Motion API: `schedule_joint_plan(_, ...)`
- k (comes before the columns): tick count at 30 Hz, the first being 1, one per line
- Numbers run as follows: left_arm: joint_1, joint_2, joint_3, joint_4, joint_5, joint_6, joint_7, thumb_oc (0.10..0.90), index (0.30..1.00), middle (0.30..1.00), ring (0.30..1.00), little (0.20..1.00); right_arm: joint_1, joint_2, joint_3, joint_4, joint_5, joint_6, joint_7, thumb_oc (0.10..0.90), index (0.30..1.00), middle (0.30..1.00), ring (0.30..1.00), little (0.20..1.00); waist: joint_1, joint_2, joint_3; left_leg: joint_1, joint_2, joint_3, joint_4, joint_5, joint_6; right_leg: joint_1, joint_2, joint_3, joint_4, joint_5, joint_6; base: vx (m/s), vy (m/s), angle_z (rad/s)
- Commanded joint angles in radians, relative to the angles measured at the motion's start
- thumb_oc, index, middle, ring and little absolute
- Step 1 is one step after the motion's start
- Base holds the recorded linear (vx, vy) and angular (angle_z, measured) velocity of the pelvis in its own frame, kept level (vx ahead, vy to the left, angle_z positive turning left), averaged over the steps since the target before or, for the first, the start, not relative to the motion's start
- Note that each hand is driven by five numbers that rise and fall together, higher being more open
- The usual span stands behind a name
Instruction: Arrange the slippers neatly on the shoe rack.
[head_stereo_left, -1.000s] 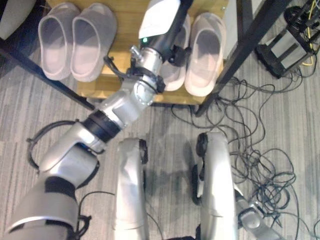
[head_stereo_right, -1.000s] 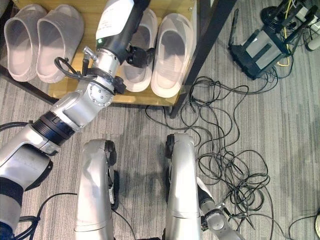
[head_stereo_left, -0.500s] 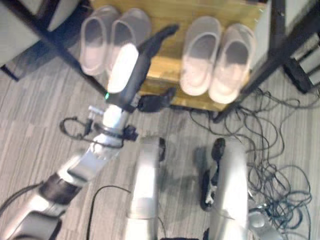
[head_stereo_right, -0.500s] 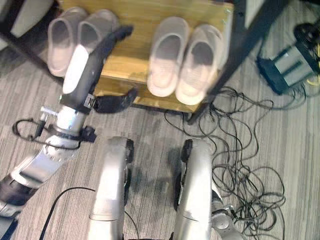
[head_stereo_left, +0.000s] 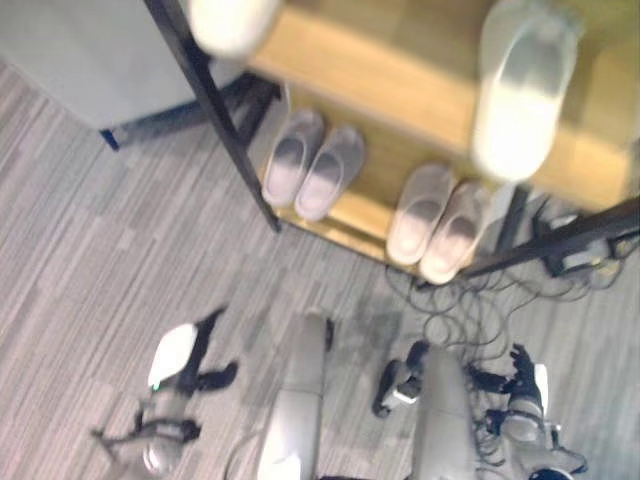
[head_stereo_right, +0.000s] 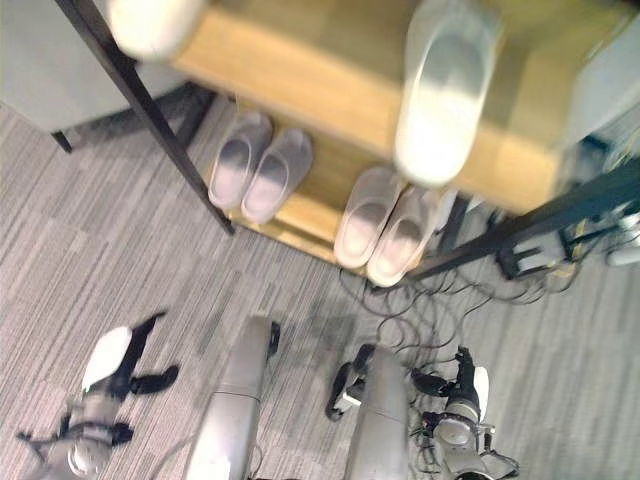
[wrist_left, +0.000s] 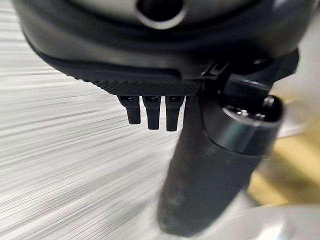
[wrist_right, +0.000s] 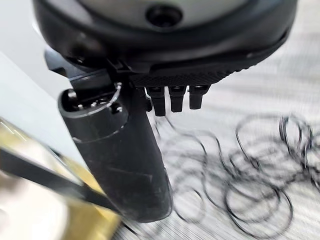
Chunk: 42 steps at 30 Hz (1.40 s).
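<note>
Left eye view, looking down over the shoe rack (head_stereo_left: 420, 110): two pairs of pale slippers sit side by side on the wooden bottom shelf near the middle of the frame, the left pair (head_stereo_left: 313, 165) close to the dark upright post (head_stereo_left: 215, 110) and the right pair (head_stereo_left: 437, 222) toward the rack's right leg, each pair with its two slippers touching and toes pointing the same way. Higher up, a pale slipper (head_stereo_left: 522, 85) rests on the upper shelf at the upper right of the frame, and another pale shape (head_stereo_left: 232, 20) shows at the top edge, too cut off to identify with confidence. Both of the robot's hands hang low and well apart from the rack, over the grey carpet (head_stereo_left: 90, 250): the left hand (head_stereo_left: 190, 355) at the lower left of the frame, the right hand (head_stereo_left: 522, 385) at the lower right, above a tangle of black cables (head_stereo_left: 480, 320). Each wrist view shows its own hand with fingers straight and relaxed, thumb out, holding nothing. No slipper lies loose on the floor. By the look of it, the arranging is finished or very nearly so; at most, what may remain is a check that the pairs on the bottom shelf line up evenly.
</note>
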Motion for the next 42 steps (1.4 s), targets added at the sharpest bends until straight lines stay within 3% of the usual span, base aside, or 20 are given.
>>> schedule_joint_plan(1, -0.008, -0.146, -0.009, 0.222, 0.05, 0.079, -0.012, 0.8, 0.9, 0.9, 0.9, 0.9, 0.087, -0.003, 0.001, 0.077, -0.026, -0.018, -0.031, 0.8, 0.9, 0.9, 0.9, 0.9, -0.042, 0.012, -0.142, 0.192, 0.085, -0.016, -0.385, 0.223, 0.037, 0.097, -0.016, 0.007, -0.326, 0.254, 0.018, 0.08, 0.027, -0.06)
schedule_joint_plan(2, -0.009, -0.147, -0.008, 0.225, 0.05, 0.078, -0.011, 0.8, 0.9, 0.9, 0.9, 0.9, 0.087, -0.003, 0.002, 0.077, -0.026, -0.018, -0.031, 0.8, 0.9, 0.9, 0.9, 0.9, -0.042, 0.012, -0.137, 0.201, 0.085, -0.016, -0.393, 0.227, 0.037, 0.105, -0.015, 0.006, -0.332, 0.257, 0.017, 0.11, 0.021, 0.01)
schedule_joint_plan(3, -0.031, -0.171, 0.013, 0.248, 0.003, 0.079, -0.029, 0.8, 0.9, 0.9, 0.9, 0.9, 0.075, 0.01, 0.005, 0.092, -0.016, -0.008, -0.023, 0.8, 0.9, 0.9, 0.9, 0.9, -0.042, 0.014, -0.154, 0.258, 0.075, -0.011, -0.478, 0.25, 0.032, 0.148, -0.001, 0.009, -0.399, 0.285, 0.026, 0.14, 0.002, 0.06)
schedule_joint_plan(5, -0.051, -0.221, 0.076, 0.333, -0.066, 0.094, -0.038, 0.8, 0.9, 0.9, 0.9, 0.9, 0.083, 0.02, -0.059, 0.064, 0.066, -0.005, 0.012, 0.8, 0.9, 0.9, 0.9, 0.9, -0.059, 0.01, -0.196, 0.351, 0.08, 0.033, -0.649, 0.341, -0.014, 0.247, 0.007, -0.038, -0.532, 0.327, 0.037, 0.15, -0.02, 0.07)
schedule_joint_plan(6, -0.051, -0.221, 0.076, 0.333, -0.066, 0.094, -0.038, 0.8, 0.9, 0.9, 0.9, 0.9, 0.084, 0.02, -0.058, 0.064, 0.066, -0.005, 0.012, 0.8, 0.9, 0.9, 0.9, 0.9, -0.057, 0.011, -0.192, 0.355, 0.081, 0.034, -0.647, 0.337, -0.014, 0.25, 0.007, -0.036, -0.529, 0.324, 0.038, 0.17, -0.03, 0.26)
schedule_joint_plan(7, -0.066, -0.248, 0.101, 0.275, -0.157, 0.064, -0.056, 0.8, 0.9, 0.9, 0.9, 0.9, 0.096, 0.061, -0.12, 0.1, 0.189, -0.021, 0.037, 0.8, 0.9, 0.9, 0.9, 0.9, -0.066, 0.009, -0.234, 0.433, 0.078, 0.064, -0.767, 0.385, -0.039, 0.332, 0.012, -0.093, -0.644, 0.364, 0.052, 0.12, -0.014, 0.27)
schedule_joint_plan(8, -0.065, -0.247, 0.1, 0.274, -0.157, 0.064, -0.057, 0.8, 0.9, 0.9, 0.9, 0.9, 0.096, 0.061, -0.12, 0.101, 0.19, -0.021, 0.037, 0.8, 0.9, 0.9, 0.9, 0.9, -0.069, 0.009, -0.235, 0.435, 0.077, 0.061, -0.775, 0.392, -0.039, 0.336, 0.012, -0.097, -0.652, 0.369, 0.052, 0.11, -0.004, 0.25)
schedule_joint_plan(9, -0.064, -0.268, 0.127, 0.219, -0.233, 0.037, -0.052, 0.8, 0.9, 0.9, 0.9, 0.9, 0.11, 0.072, -0.143, 0.118, 0.257, -0.022, 0.06, 0.8, 0.9, 0.9, 0.9, 0.9, -0.078, 0.006, -0.25, 0.454, 0.082, 0.089, -0.764, 0.432, -0.062, 0.409, 0.014, -0.124, -0.748, 0.409, 0.058, -0.01, 0.011, 0.33)
schedule_joint_plan(11, -0.061, -0.286, 0.13, 0.223, -0.253, 0.03, -0.05, 0.8, 0.9, 0.9, 0.9, 0.9, 0.11, 0.076, -0.137, 0.124, 0.253, -0.015, 0.068, 0.8, 0.9, 0.9, 0.9, 0.9, -0.084, -0.001, -0.26, 0.492, 0.081, 0.095, -0.782, 0.419, -0.069, 0.44, 0.018, -0.12, -0.802, 0.426, 0.067, 0.01, 0.107, 0.69)
schedule_joint_plan(12, -0.056, -0.317, 0.113, 0.226, -0.256, 0.035, -0.059, 0.8, 0.9, 0.9, 0.9, 0.9, 0.103, 0.072, -0.107, 0.126, 0.2, 0.005, 0.061, 0.8, 0.9, 0.9, 0.9, 0.9, -0.082, 0.016, -0.281, 0.595, 0.067, 0.096, -0.886, 0.378, -0.055, 0.473, 0.032, -0.099, -0.837, 0.428, 0.073, 0.02, 0.234, 0.22)
schedule_joint_plan(17, -0.091, -0.303, -0.041, 0.18, -0.085, 0.041, -0.081, 0.8, 0.9, 0.9, 0.9, 0.9, 0.094, 0.091, 0.011, 0.01, 0.145, 0.011, 0.102, 0.8, 0.9, 0.9, 0.9, 0.9, -0.106, 0.043, -0.308, 0.721, 0.031, 0.143, -1.018, 0.378, -0.024, 0.516, 0.019, -0.052, -0.847, 0.459, 0.099, -0.05, 0.235, -0.43)
schedule_joint_plan(21, -0.139, -0.293, -0.083, 0.221, 0.004, 0.051, -0.077, 0.8, 0.9, 0.9, 0.9, 0.9, 0.069, 0.087, 0.112, -0.082, 0.047, 0.004, 0.112, 0.8, 0.9, 0.9, 0.9, 0.9, -0.117, 0.049, -0.297, 0.702, 0.012, 0.142, -1.016, 0.396, -0.009, 0.481, 0.012, 0.005, -0.785, 0.5, 0.127, -0.13, 0.092, -0.11)
schedule_joint_plan(24, -0.166, -0.286, -0.083, 0.239, -0.001, 0.051, -0.078, 0.8, 0.9, 0.9, 0.9, 0.9, 0.044, 0.067, 0.176, -0.134, -0.018, 0.005, 0.118, 0.8, 0.9, 0.9, 0.9, 0.9, -0.112, 0.057, -0.291, 0.675, 0.004, 0.133, -0.992, 0.398, -0.002, 0.481, 0.033, 0.042, -0.746, 0.465, 0.123, -0.11, 0.001, 0.13)
schedule_joint_plan(25, -0.189, -0.28, -0.087, 0.254, 0.018, 0.06, -0.067, 0.8, 0.9, 0.9, 0.9, 0.9, 0.014, 0.06, 0.227, -0.153, -0.075, 0.0, 0.115, 0.8, 0.9, 0.9, 0.9, 0.9, -0.095, 0.047, -0.294, 0.66, -0.014, 0.107, -0.973, 0.393, 0.0, 0.526, 0.053, 0.057, -0.797, 0.408, 0.098, -0.03, -0.035, 0.28)
schedule_joint_plan(31, -0.173, -0.303, -0.02, 0.306, -0.033, 0.064, -0.04, 0.8, 0.9, 0.9, 0.9, 0.9, -0.057, 0.061, 0.383, -0.201, -0.186, 0.002, 0.173, 0.8, 0.9, 0.9, 0.9, 0.9, -0.052, 0.034, -0.339, 0.695, -0.001, 0.079, -1.025, 0.416, -0.018, 0.599, 0.071, 0.009, -0.911, 0.407, 0.078, 0.04, -0.125, 0.37)
schedule_joint_plan(38, -0.17, -0.325, -0.09, 0.288, 0.024, 0.051, -0.082, 0.8, 0.9, 0.9, 0.9, 0.9, -0.072, 0.084, 0.529, -0.185, -0.212, 0.009, 0.298, 0.8, 0.9, 0.9, 0.9, 0.9, -0.023, 0.038, -0.338, 0.688, -0.006, 0.032, -1.049, 0.439, -0.024, 0.618, 0.082, -0.023, -0.944, 0.406, 0.068, -0.01, -0.034, 0.24)
schedule_joint_plan(39, -0.142, -0.319, -0.072, 0.272, 0.021, 0.052, -0.091, 0.8, 0.9, 0.9, 0.9, 0.9, -0.074, -0.06, 0.506, -0.553, -0.15, 0.017, 0.395, 0.8, 0.9, 0.9, 0.9, 0.9, -0.042, 0.029, -0.344, 0.686, -0.004, 0.033, -1.063, 0.451, -0.025, 0.608, 0.082, -0.015, -0.945, 0.418, 0.069, -0.02, -0.034, 0.17)
schedule_joint_plan(40, -0.124, -0.293, -0.01, 0.257, 0.004, 0.048, -0.106, 0.8, 0.9, 0.9, 0.9, 0.9, 0.098, -0.29, 0.481, -0.873, -0.029, -0.012, 0.534, 0.8, 0.9, 0.9, 0.9, 0.9, -0.067, 0.017, -0.346, 0.701, 0.007, 0.048, -1.088, 0.459, -0.027, 0.596, 0.087, 0.009, -0.949, 0.429, 0.072, -0.02, -0.045, 0.21)
schedule_joint_plan(42, -0.115, -0.276, 0.009, 0.258, 0.006, 0.035, -0.144, 0.8, 0.9, 0.9, 0.9, 0.9, 0.181, -0.515, 0.418, -1.093, 0.072, -0.03, 0.641, 0.8, 0.9, 0.9, 0.9, 0.9, -0.081, 0.013, -0.346, 0.724, 0.018, 0.058, -1.11, 0.459, -0.032, 0.6, 0.093, 0.023, -0.95, 0.423, 0.076, 0.02, -0.042, -0.2)
